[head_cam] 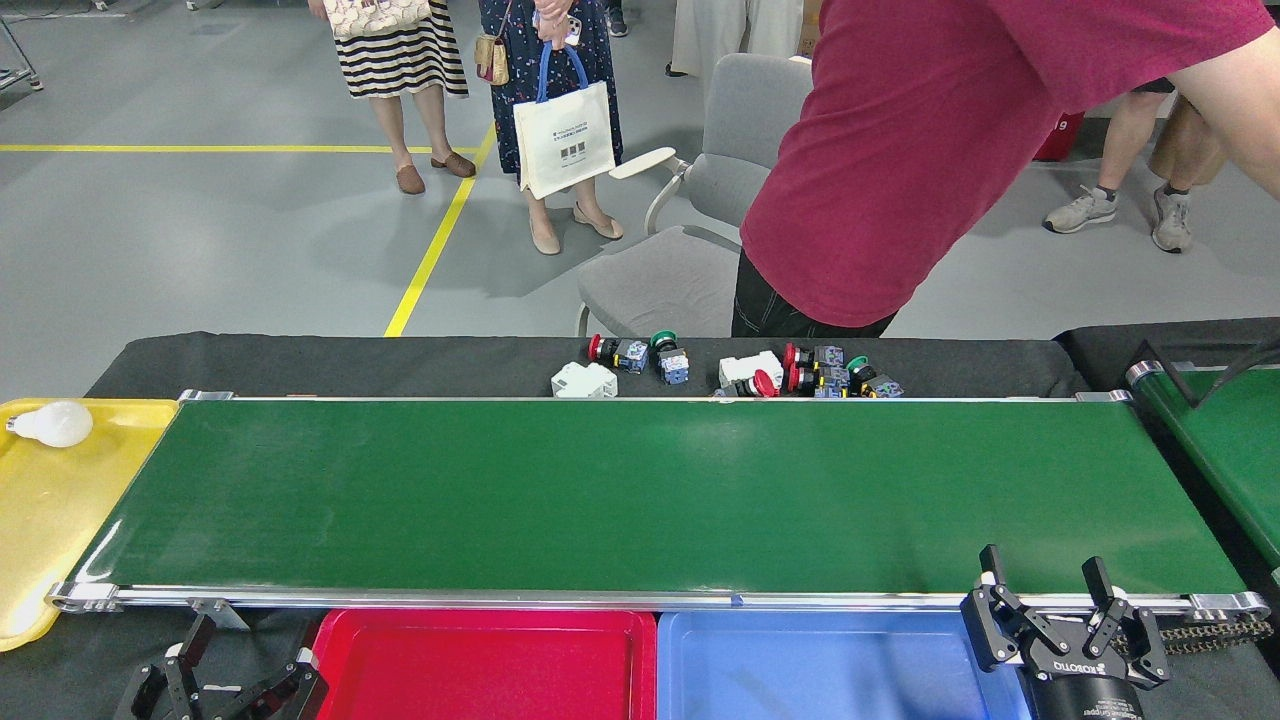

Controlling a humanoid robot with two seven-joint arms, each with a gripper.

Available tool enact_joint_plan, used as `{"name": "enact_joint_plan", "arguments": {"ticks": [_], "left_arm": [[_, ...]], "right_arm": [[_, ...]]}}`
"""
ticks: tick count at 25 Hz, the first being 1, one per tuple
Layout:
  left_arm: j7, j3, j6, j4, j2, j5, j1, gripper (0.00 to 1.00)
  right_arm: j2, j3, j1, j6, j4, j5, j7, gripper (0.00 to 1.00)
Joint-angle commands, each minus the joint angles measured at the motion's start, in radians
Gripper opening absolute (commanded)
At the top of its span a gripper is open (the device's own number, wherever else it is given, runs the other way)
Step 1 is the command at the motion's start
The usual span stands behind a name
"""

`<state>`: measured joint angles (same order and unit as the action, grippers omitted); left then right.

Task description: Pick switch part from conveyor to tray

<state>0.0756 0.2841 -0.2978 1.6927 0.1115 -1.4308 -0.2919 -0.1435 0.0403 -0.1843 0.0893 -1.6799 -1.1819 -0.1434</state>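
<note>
Conveyor [640,490] long axis runs L-R, belt bare. Switch parts [820,375] clustered on black cloth [300,365] behind far rail, mixed orientations. Right gripper [1045,580] open wide, empty, over near rail. Left gripper [235,660] open, empty. Red tray [480,665], blue tray [820,665] in front. Grey floor, people standing.

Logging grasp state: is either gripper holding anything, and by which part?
Nothing is held. The left gripper and the right gripper are both open and empty, beside the bare conveyor.
</note>
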Motion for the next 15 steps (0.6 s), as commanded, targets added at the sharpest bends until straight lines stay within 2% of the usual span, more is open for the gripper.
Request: {"name": "enact_joint_plan", "arguments": {"ticks": [1,15], "left_arm": [[0.013,0.007,0.002,0.004,0.002,-0.003,0.002,1.00],[0.020,0.023,-0.007,0.002,0.007,0.013,0.005,1.00]], "right_arm": [[-0.008,0.004,0.011,-0.013,-0.009,0.001,-0.001,0.98],[-0.001,0.004,0.025,-0.019,-0.009,0.001,0.031,0.98]]}}
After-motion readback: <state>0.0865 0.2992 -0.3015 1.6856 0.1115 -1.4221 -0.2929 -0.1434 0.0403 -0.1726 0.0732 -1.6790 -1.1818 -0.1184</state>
